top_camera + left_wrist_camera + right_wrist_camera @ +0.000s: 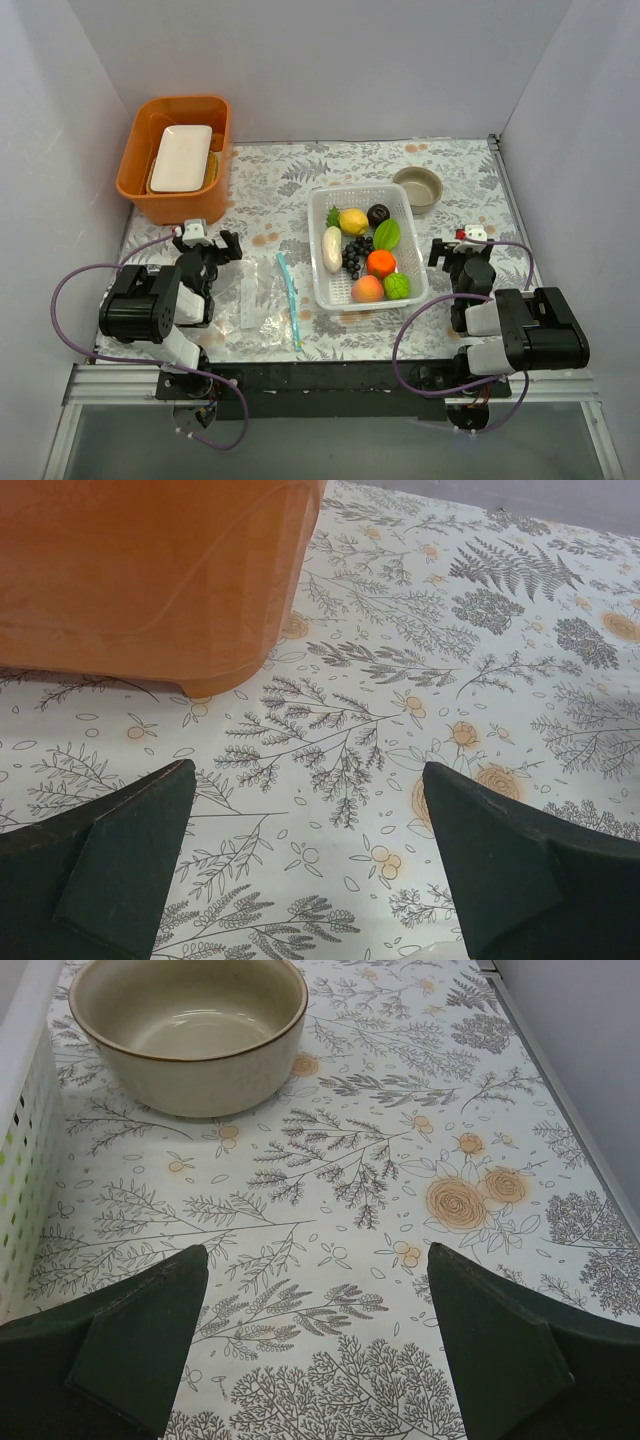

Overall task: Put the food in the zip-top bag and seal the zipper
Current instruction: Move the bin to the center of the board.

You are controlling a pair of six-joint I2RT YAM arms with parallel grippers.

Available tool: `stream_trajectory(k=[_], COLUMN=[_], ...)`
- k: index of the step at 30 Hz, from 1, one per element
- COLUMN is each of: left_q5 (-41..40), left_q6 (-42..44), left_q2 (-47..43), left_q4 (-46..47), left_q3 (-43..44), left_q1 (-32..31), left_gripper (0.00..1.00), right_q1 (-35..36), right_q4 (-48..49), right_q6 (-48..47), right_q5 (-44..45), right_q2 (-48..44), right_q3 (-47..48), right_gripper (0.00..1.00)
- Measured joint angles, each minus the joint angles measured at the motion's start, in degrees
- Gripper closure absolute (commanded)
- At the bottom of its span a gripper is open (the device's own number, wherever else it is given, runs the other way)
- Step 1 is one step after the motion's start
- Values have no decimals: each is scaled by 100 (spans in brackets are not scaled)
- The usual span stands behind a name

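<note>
At the centre of the overhead frame, a white basket (365, 189) stands on the flower-patterned table (290, 170); all the food lies inside it: a lemon (352, 221), a plum (378, 215), a green leaf-shaped piece (387, 234), a white oblong (332, 249), grapes (355, 256), an orange (381, 263), a peach (367, 288) and a round green piece (397, 286). Left of the basket and apart from it, the clear bag (258, 296) lies flat on the table; its teal zipper (291, 300) runs along the side nearest the basket; whether it is sealed cannot be told. At upper left, an orange tub (135, 175) holds a white tray (181, 158). Just beyond the basket's upper right corner sits a tan bowl (417, 187).

At lower left, the left gripper (208, 243) has its jaws spread wide and holds nothing; it sits low over the table, left of the bag, facing the tub's near corner. At lower right, the right gripper (458, 252) also has its jaws spread wide and holds nothing; it is right of the basket, facing the bowl, with the basket's wall at the left edge of its wrist view.
</note>
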Motion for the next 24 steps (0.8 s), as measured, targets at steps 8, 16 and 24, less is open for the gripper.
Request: stream_trajectory(k=[8,16,24], left_q5=[-103,-55,-358], left_q6=[-4,-20,-179], left_q2=[0,0,-1207], left_q4=[39,20,-3388], left_q3=[-31,-31,1939], left_q1=[-31,7,46], left_gripper=[2,2,2], right_q1=[0,0,-17], right_q4=[-643,-4295,-6177], right_q6=[-72,955,2391], right_q5=[-181,-839,-2643], right_q2=[-173,-767,-1167], right_q3=[278,2583,2981], right_gripper=[2,2,2])
